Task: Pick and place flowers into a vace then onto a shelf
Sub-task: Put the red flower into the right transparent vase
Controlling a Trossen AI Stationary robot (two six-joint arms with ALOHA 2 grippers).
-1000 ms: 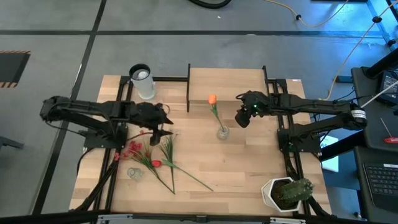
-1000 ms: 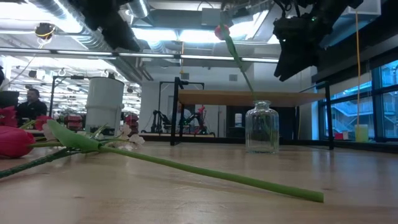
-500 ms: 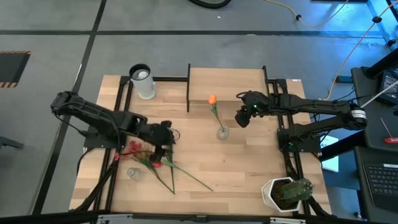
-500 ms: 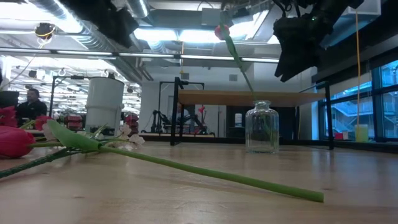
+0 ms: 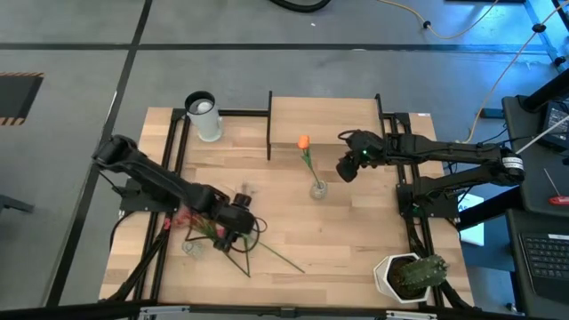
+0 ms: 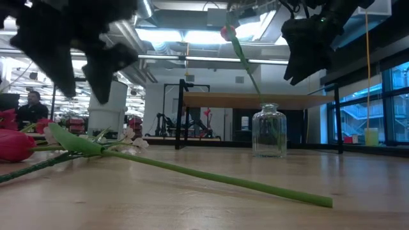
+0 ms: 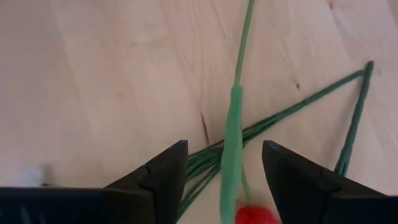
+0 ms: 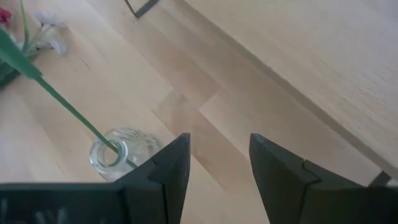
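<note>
Several flowers (image 5: pixel 233 233) lie in a loose pile on the table's left half: red tulips, blossom sprigs and long green stems. My left gripper (image 5: pixel 228 222) hangs open just above them. In the left wrist view a green leafed stem (image 7: pixel 234 143) and a red tulip head (image 7: pixel 252 215) sit between its open fingers (image 7: pixel 224 147), untouched. A clear glass vase (image 5: pixel 317 188) stands at mid-table with an orange tulip (image 5: pixel 303 141) in it. My right gripper (image 5: pixel 347 169) hovers open to the vase's right, above it (image 6: pixel 305 48). The shelf (image 5: pixel 324 120) stands at the far edge.
A white cylinder (image 5: pixel 204 116) stands at the far left corner, and a small glass (image 5: pixel 191 247) lies near the flower pile. A cactus in a white pot (image 5: pixel 409 276) occupies the near right corner. A person (image 6: pixel 32 105) shows in the room behind.
My left arm has swung from beside the white cylinder toward the table's near edge and down, ending low over the flower pile; it now shows in the low view. The flowers, vase and right arm have stayed put.
</note>
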